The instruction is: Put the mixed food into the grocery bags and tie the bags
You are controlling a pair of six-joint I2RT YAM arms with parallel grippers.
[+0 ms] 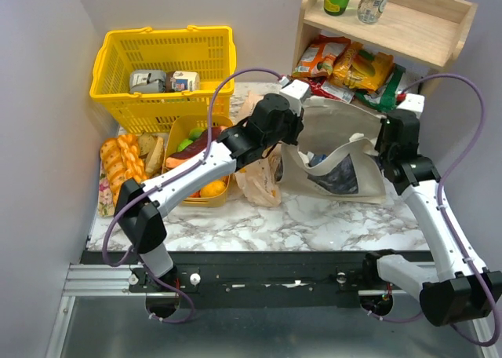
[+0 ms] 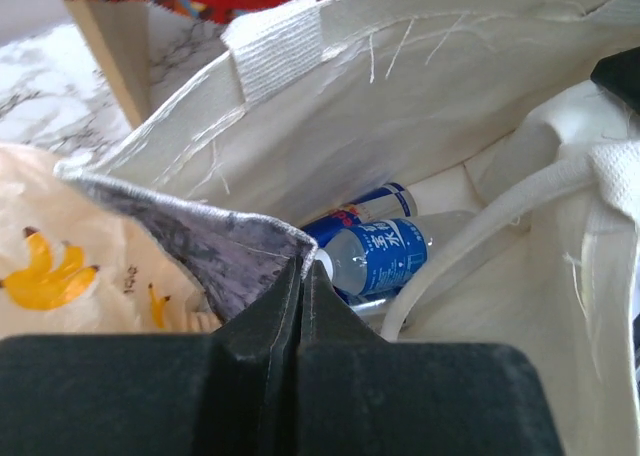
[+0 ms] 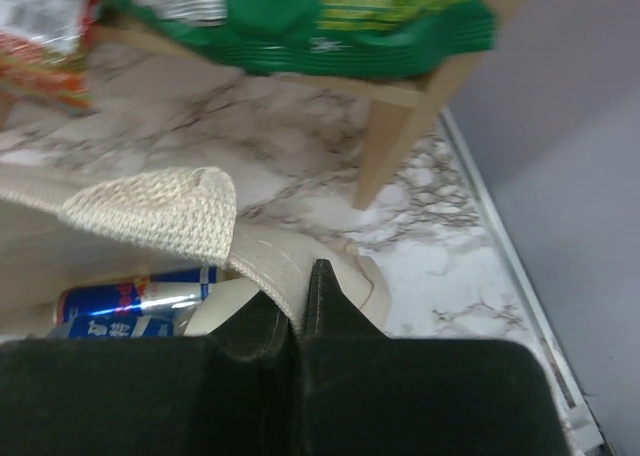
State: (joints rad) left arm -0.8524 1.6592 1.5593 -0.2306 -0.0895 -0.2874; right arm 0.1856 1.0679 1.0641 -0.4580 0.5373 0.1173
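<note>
The beige canvas tote (image 1: 337,166) stands open at the table's middle. My left gripper (image 2: 303,266) is shut on the tote's (image 2: 420,96) dark-printed left rim (image 2: 215,241). My right gripper (image 3: 305,276) is shut on the tote's woven right rim (image 3: 265,256), by the handle (image 3: 160,211). Inside the tote lie a blue-silver drink can (image 3: 140,298) and a blue-labelled bottle (image 2: 380,256). The peach plastic bag (image 1: 259,177) with yellow fruit prints (image 2: 45,281) slumps left of the tote. Fruit and vegetables, among them an orange (image 1: 212,189), fill a yellow tray (image 1: 179,129) under my left arm.
A yellow shopping basket (image 1: 165,67) with boxes stands at the back left. Braided bread (image 1: 118,162) lies at the left edge. A wooden shelf (image 1: 392,24) with snack packets (image 1: 353,67) and bottles rises behind the tote; its leg (image 3: 385,146) is near my right gripper.
</note>
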